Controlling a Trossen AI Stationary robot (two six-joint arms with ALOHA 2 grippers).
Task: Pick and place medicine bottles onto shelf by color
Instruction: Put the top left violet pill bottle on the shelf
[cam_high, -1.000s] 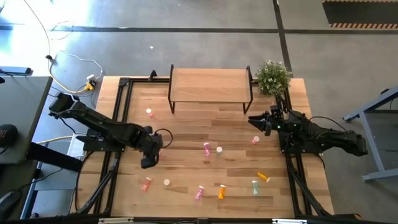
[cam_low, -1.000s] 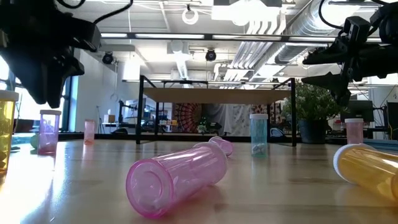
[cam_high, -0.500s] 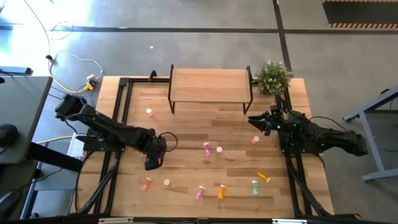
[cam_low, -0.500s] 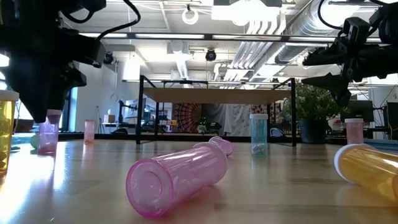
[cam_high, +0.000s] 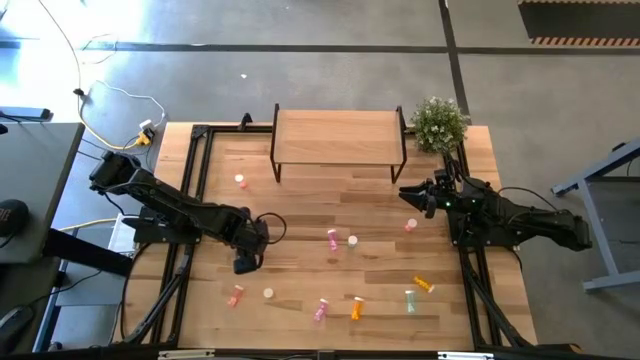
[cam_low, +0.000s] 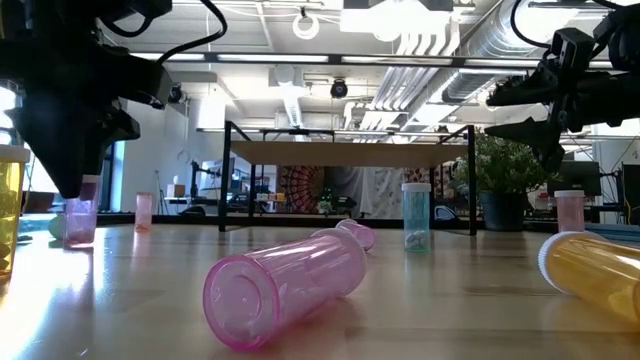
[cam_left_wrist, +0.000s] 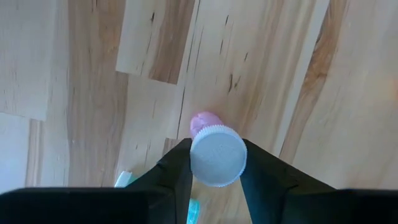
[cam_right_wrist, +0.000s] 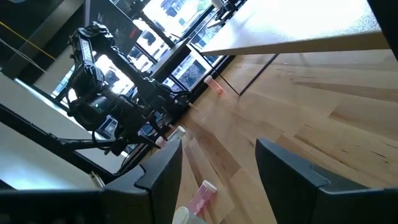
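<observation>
My left gripper (cam_high: 243, 262) points down at the table's left middle, shut on an upright pink medicine bottle (cam_low: 80, 218) with a white cap (cam_left_wrist: 217, 155). My right gripper (cam_high: 408, 195) hangs level and open above the table's right side, holding nothing. The shelf (cam_high: 338, 135), a light-wood board on black legs, stands at the far middle with nothing on top. Other medicine bottles are scattered on the table: pink ones (cam_high: 333, 238) (cam_high: 241, 181) (cam_high: 410, 225), orange ones (cam_high: 424, 285) (cam_high: 356, 308), a green one (cam_high: 410, 299) and a salmon one (cam_high: 236, 296). My left gripper pinches the pink bottle at its white cap (cam_left_wrist: 194, 163), one finger (cam_left_wrist: 174, 174) on each side. The fingers come from above, pointing down. The bottle is upright, and its base (cam_low: 79, 240) looks to be on the table.
A potted plant (cam_high: 438, 122) stands at the far right corner beside the shelf. In the low view a pink bottle (cam_low: 285, 285) lies on its side near the front edge, and a green one (cam_low: 416, 216) stands upright farther back. Black frame rails run along both table sides.
My left gripper has sunk straight down over the upright pink bottle, edging toward the table's right, and has shut on its cap. The bottle has stayed standing in place. My right arm has kept still.
</observation>
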